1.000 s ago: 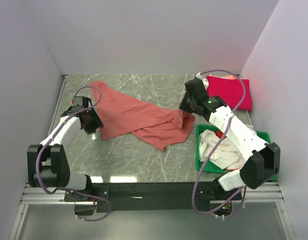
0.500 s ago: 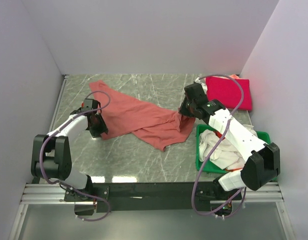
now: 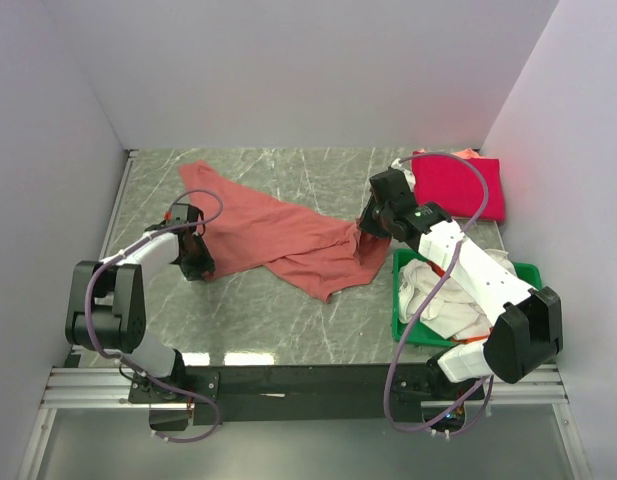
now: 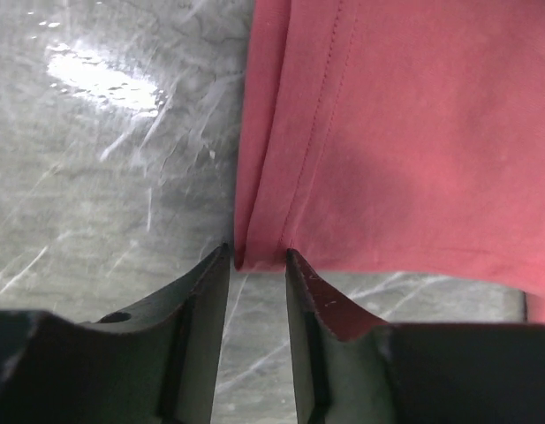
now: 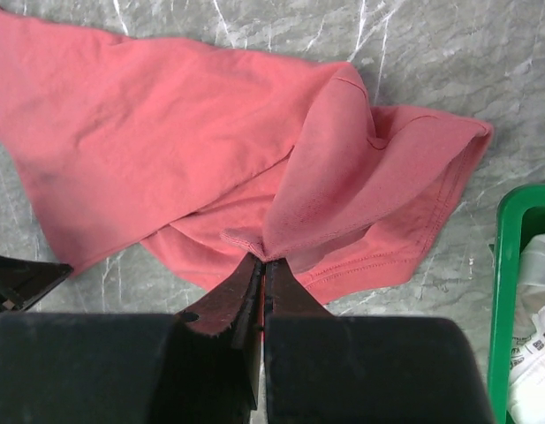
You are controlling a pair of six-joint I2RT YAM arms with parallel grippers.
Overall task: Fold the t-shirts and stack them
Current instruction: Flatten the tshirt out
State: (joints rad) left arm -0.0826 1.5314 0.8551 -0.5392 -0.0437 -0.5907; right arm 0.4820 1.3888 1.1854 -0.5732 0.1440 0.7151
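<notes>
- The desk (image 3: 288, 320) is grey-green marbled stone, boxed in by pale walls on the left, far and right sides.
- The salmon shirt (image 3: 278, 235) lies unfolded across the middle of the desk. It runs slantwise from the far left toward the near right and is flat on the left and bunched in folds at its right end.
- The right arm (image 3: 468, 265) reaches from the near right over the tray to the shirt's bunched end. The left arm (image 3: 138, 250) bends low along the left side.
- The green tray (image 3: 400, 300) sits at the near right, just beside the salmon shirt's right end.
- The crimson shirt (image 3: 458, 185) lies folded flat at the far right corner, apart from the tray.
- White shirts (image 3: 433, 290) lie crumpled in the tray, partly under the right arm.
- The right gripper (image 5: 263, 258) is fully closed, pinching a raised fold of the salmon shirt near its hem.
- The left gripper (image 4: 256, 256) sits low at the salmon shirt's near-left corner. Its fingers (image 4: 206, 291) are a narrow gap apart, with the hemmed corner right at their tips and not clamped.
</notes>
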